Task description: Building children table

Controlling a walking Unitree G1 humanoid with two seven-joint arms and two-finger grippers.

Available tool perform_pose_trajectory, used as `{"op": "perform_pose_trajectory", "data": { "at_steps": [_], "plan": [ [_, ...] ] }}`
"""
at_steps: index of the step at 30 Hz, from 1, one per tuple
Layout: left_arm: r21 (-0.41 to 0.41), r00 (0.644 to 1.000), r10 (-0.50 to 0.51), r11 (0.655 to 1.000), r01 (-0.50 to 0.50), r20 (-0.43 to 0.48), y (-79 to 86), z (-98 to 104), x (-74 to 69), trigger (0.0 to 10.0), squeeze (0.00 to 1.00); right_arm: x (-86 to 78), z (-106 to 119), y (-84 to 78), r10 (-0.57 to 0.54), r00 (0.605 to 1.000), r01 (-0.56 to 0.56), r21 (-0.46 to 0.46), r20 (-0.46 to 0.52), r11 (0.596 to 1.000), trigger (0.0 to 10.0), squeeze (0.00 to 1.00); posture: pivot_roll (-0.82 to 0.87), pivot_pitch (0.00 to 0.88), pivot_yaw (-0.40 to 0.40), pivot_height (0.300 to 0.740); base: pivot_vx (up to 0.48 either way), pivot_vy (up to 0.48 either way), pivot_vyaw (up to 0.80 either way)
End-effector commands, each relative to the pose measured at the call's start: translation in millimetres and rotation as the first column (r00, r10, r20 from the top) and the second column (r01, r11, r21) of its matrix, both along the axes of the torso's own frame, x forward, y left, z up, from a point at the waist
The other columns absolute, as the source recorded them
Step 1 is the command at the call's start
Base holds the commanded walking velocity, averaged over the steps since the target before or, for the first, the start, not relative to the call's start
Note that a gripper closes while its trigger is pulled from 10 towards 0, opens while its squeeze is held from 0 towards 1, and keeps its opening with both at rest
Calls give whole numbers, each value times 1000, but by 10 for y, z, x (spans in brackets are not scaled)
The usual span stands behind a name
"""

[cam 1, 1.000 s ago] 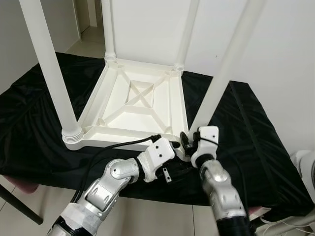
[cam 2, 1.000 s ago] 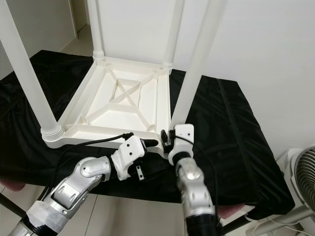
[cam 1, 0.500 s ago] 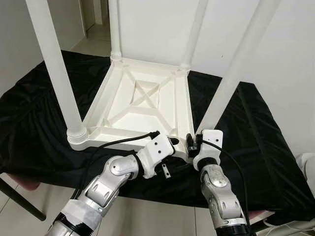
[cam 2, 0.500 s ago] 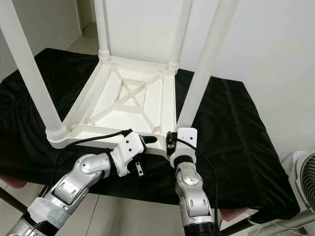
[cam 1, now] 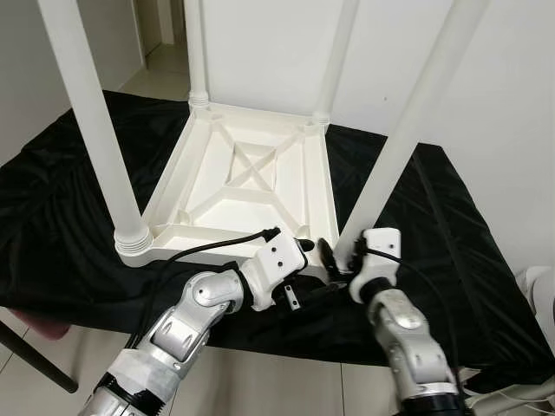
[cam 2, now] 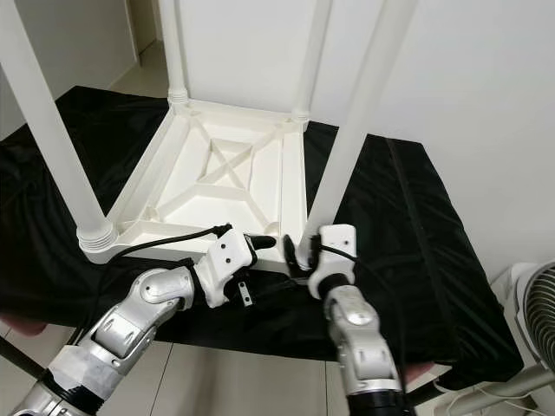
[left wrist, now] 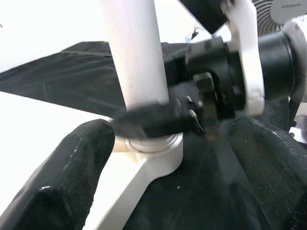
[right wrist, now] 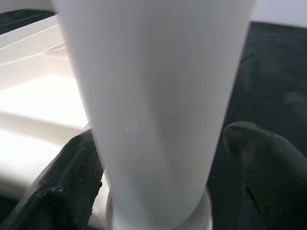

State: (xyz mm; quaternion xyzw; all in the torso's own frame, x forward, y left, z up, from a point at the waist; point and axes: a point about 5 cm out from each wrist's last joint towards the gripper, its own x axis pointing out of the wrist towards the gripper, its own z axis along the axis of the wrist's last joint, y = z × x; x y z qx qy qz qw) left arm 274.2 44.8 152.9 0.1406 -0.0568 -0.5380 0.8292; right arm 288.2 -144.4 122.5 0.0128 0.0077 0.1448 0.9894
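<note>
Eye views: the upturned white table (cam 1: 251,178) is seen on black cloth (cam 1: 451,243), four legs fitted. The right gripper (cam 1: 334,260) has been shifted slightly rightward since earlier; seating is judged nearly complete.

Left wrist view: the left gripper (left wrist: 158,167) is spread at the corner.

Right wrist view: the near leg (right wrist: 153,96) is straddled by spread fingers (right wrist: 261,158). No containers recorded.

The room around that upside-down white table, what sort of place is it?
Probably a room in a home. An upturned white children's table lies on a surface draped in black cloth; beyond are plain white walls, a tiled floor running into a hallway, and a standing fan.
</note>
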Motion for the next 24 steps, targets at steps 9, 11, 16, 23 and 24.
{"op": "perform_pose_trajectory", "data": {
  "at_steps": [9,11,16,23,24],
  "plan": [
    [9,998,-57,998,57,12,-68,22,16,10000,0,239,-40,-13,266,964,-261,-159,8,952,10000,0,-83,0,-67,740,0,0,0],
    [8,998,-56,998,56,12,-63,27,19,10000,0,278,-20,-5,284,959,-279,-160,6,947,10000,0,-80,0,-66,740,0,0,0],
    [7,999,-51,999,50,14,-46,39,22,10000,0,364,-18,12,359,933,-357,-204,-24,912,7490,0,-68,0,-68,740,0,0,0],
    [5,999,-37,999,36,20,-36,48,35,10000,0,383,-67,-38,412,909,-415,-214,-61,884,0,0,-54,0,-83,740,0,0,0],
    [5,999,-37,999,36,20,-36,48,35,10000,0,383,-67,-38,412,909,-415,-214,-61,884,0,0,-54,0,-83,740,0,0,0]
  ]
}}
